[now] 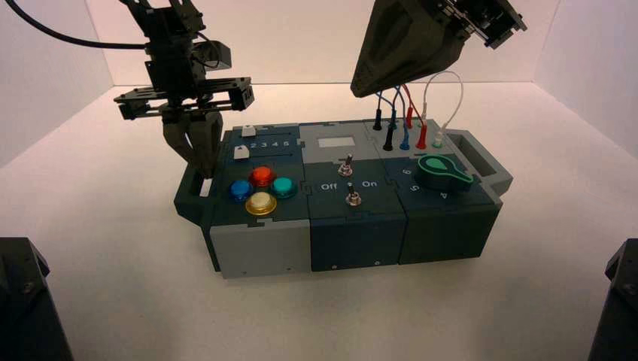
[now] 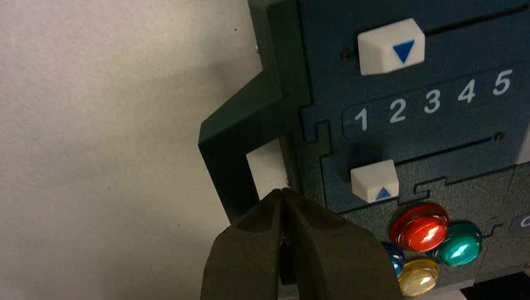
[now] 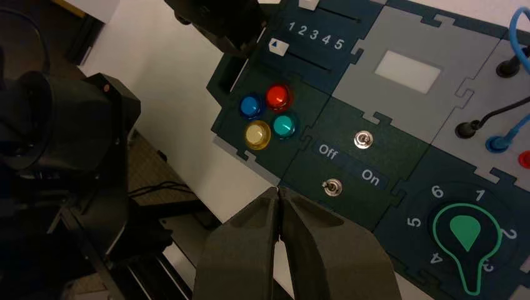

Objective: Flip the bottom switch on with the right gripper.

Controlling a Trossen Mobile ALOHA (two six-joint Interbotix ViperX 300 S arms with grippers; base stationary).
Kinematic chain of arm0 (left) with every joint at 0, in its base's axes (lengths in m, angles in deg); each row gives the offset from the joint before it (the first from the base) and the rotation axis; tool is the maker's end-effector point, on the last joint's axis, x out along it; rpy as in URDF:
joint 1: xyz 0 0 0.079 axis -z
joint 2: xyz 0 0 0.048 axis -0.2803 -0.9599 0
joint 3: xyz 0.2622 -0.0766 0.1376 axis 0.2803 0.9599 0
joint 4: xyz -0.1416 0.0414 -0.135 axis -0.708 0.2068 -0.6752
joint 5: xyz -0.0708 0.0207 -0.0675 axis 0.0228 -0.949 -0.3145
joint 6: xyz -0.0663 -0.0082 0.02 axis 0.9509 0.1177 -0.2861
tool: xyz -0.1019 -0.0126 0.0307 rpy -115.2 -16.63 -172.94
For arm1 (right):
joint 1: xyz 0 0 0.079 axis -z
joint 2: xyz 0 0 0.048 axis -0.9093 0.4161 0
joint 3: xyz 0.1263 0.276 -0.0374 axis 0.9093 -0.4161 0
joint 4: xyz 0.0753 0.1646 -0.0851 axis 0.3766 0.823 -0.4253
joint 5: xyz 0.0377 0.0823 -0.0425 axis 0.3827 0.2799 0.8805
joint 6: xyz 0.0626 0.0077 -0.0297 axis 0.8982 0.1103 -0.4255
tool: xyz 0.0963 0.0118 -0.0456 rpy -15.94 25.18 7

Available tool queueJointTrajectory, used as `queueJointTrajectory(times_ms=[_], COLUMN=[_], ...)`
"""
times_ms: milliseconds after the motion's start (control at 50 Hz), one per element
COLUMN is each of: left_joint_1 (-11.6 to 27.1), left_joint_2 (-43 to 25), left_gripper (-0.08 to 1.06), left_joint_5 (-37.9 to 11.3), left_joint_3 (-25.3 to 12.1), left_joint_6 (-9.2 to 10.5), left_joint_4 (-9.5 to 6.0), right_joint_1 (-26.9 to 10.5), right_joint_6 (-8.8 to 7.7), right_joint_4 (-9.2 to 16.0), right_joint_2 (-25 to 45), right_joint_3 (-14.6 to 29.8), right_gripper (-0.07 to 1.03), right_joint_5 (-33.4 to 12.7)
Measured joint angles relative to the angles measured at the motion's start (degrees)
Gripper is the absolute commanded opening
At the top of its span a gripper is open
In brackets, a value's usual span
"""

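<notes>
The bottom switch (image 1: 351, 198) is a tiny silver toggle in the box's middle panel, nearer the front than its twin (image 1: 346, 167), with "Off" and "On" printed between them. In the right wrist view the bottom switch (image 3: 331, 186) has its lever leaning to the Off side. My right gripper (image 1: 361, 92) hangs high over the back of the box, well apart from the switch. Its fingers are shut with nothing between them, and the right gripper's tips (image 3: 279, 189) show over the box's front edge. My left gripper (image 1: 202, 162) is shut and empty by the box's left handle (image 2: 234, 134).
Red (image 1: 262, 175), blue, teal and yellow buttons sit left of the switches, with two white sliders (image 2: 390, 45) and numbers 1 to 5 behind them. A green knob (image 1: 440, 171) is on the right. Plugged wires (image 1: 410, 113) stand at the back, under the right gripper.
</notes>
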State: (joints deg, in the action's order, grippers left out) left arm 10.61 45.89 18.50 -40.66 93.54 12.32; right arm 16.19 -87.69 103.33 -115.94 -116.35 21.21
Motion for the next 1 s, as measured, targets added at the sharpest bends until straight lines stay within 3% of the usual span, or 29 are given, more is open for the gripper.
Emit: queueJointTrajectory(times_ms=[220, 480, 1000], left_joint_1=[-0.1, -0.3, -0.3], left_joint_2=[-1.4, -2.2, -2.9], left_gripper=[-0.03, -0.03, -0.03], left_joint_5=[0.0, 0.0, 0.7], left_joint_3=[-1.1, -1.6, -1.8], left_joint_6=[0.0, -0.26, -0.7], left_joint_4=[0.0, 0.0, 0.0], right_joint_1=[-0.4, -2.5, -3.9], right_joint_6=[-0.09, 0.0, -0.09], right_joint_4=[1.1, 4.3, 4.7], right_joint_2=[0.0, 2.1, 15.0], right_joint_3=[-0.1, 0.0, 0.7], right_gripper=[-0.03, -0.03, -0.03], right_joint_5=[0.0, 0.0, 2.0])
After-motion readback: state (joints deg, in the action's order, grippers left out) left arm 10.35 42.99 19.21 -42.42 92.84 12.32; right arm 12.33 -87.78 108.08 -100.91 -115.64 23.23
